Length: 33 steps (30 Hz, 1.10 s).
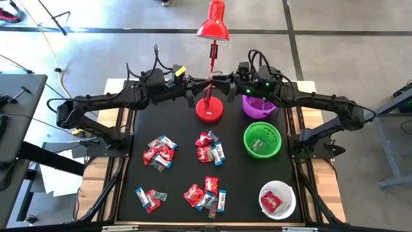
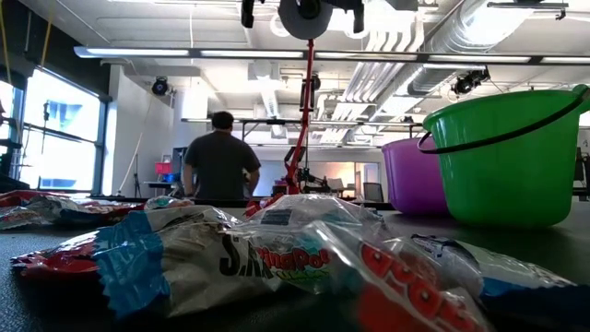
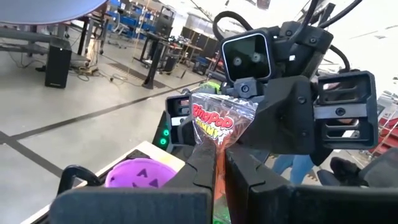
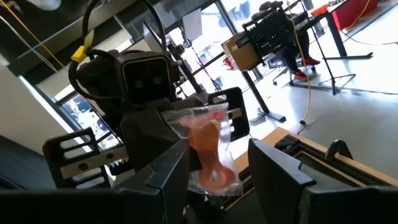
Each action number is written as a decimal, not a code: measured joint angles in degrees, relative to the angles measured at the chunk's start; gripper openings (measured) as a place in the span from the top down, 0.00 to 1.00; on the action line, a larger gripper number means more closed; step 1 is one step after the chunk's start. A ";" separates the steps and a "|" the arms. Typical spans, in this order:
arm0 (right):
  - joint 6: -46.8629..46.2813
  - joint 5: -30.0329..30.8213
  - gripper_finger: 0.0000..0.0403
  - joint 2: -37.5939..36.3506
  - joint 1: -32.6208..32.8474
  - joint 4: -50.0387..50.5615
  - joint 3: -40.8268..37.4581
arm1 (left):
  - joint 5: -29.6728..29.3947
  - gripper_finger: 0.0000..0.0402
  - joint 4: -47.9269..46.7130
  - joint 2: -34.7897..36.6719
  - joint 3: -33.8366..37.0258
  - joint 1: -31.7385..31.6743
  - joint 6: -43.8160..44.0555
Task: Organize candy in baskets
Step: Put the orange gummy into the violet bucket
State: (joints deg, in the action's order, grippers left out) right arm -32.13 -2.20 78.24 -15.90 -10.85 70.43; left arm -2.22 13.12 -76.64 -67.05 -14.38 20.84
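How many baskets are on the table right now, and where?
3: purple basket at the back beneath the right arm, green basket just in front of it, white basket at the front right corner.

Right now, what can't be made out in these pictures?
- Purple basket contents: right arm covers it in the high view; its wall hides them in the low view.
- Whether the open right gripper touches the candy in the left gripper: too small in the high view.

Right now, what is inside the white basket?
The white basket holds red-wrapped candy in the high view. What lies under those pieces is covered and cannot be seen.
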 joint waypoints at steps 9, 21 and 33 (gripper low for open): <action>0.14 0.17 0.61 -0.02 0.41 -1.60 0.00 | 0.04 0.99 0.01 0.00 0.00 0.25 -0.46; 0.81 -0.47 0.74 -0.04 1.44 -1.18 0.00 | -0.02 0.99 1.28 -1.53 0.02 1.22 -0.32; 2.51 -1.03 0.95 -0.11 1.40 -0.96 0.00 | 0.20 0.99 1.47 -1.62 0.02 1.27 -1.96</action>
State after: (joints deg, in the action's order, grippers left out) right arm -29.62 -3.24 78.13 -14.50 -11.81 70.43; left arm -2.02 14.59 -78.26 -67.02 -13.10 18.88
